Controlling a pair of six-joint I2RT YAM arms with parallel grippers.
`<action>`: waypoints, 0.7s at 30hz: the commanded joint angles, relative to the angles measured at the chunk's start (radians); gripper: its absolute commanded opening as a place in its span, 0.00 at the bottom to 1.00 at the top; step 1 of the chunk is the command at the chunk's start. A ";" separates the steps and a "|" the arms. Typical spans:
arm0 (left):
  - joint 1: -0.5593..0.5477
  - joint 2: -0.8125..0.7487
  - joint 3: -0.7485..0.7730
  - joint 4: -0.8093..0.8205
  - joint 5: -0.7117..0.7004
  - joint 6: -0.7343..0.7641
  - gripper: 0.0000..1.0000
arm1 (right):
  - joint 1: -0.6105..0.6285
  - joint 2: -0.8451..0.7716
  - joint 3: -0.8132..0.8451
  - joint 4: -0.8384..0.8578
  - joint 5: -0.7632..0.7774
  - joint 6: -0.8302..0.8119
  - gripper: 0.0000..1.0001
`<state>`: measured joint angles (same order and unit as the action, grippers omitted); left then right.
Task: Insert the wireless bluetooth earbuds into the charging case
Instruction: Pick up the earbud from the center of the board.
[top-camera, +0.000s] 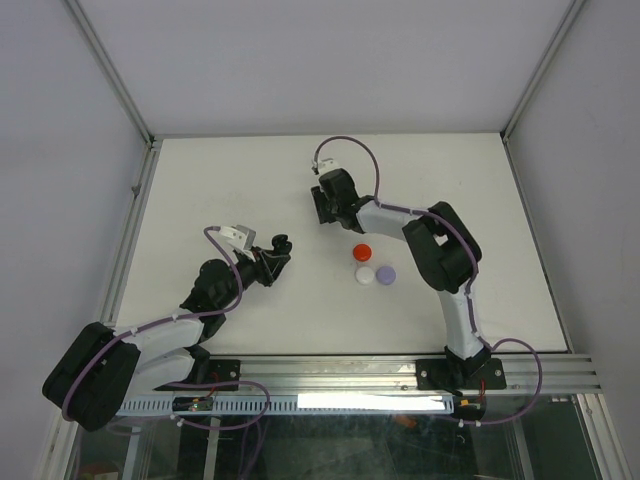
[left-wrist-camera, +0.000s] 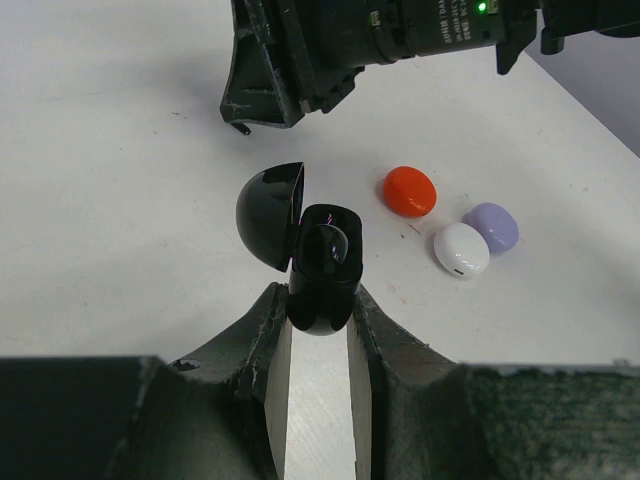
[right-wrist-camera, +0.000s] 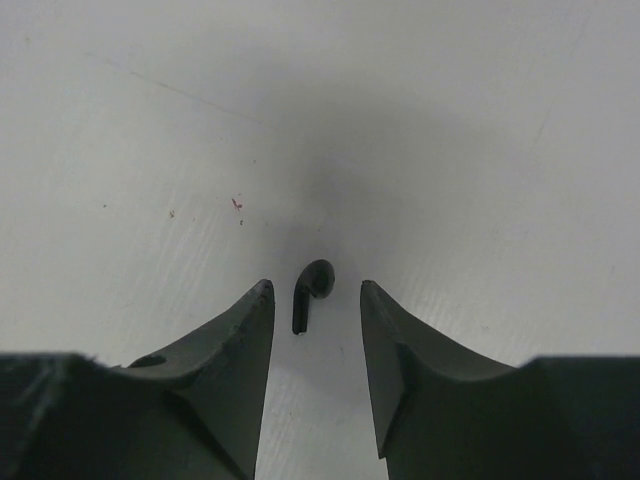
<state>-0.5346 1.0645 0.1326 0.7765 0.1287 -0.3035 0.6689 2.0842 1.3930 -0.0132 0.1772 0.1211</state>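
Earbud (right-wrist-camera: 316, 278) between tips of right claw (right-wrist-camera: 315, 288), left claw (left-wrist-camera: 317, 293) gripping case (left-wrist-camera: 325, 265)

Glossy black plastic charging case (left-wrist-camera: 322, 270) in the left gripper (left-wrist-camera: 318, 292); smooth black plastic earbud (right-wrist-camera: 311, 293) inside the right gripper (right-wrist-camera: 315, 286), on matt white desk (right-wrist-camera: 450, 150).

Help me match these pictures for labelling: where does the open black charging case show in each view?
Top external: black case left of centre, at the left tool's tip.
Left wrist: centre, lid open, clamped between the tool's fingers.
Right wrist: not in it.
Shared landmark: the red case, to its right in both those views.
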 joint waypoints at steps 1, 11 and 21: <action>0.010 0.000 0.038 0.028 -0.002 0.009 0.00 | -0.006 0.037 0.078 0.008 -0.008 0.024 0.41; 0.009 0.000 0.039 0.029 0.004 0.008 0.00 | -0.009 0.066 0.086 -0.044 -0.035 0.026 0.26; 0.009 -0.008 0.035 0.037 0.016 0.001 0.00 | 0.022 -0.103 -0.062 -0.216 -0.098 0.046 0.20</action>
<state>-0.5346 1.0660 0.1379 0.7765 0.1318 -0.3031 0.6666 2.0872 1.3872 -0.0856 0.1184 0.1467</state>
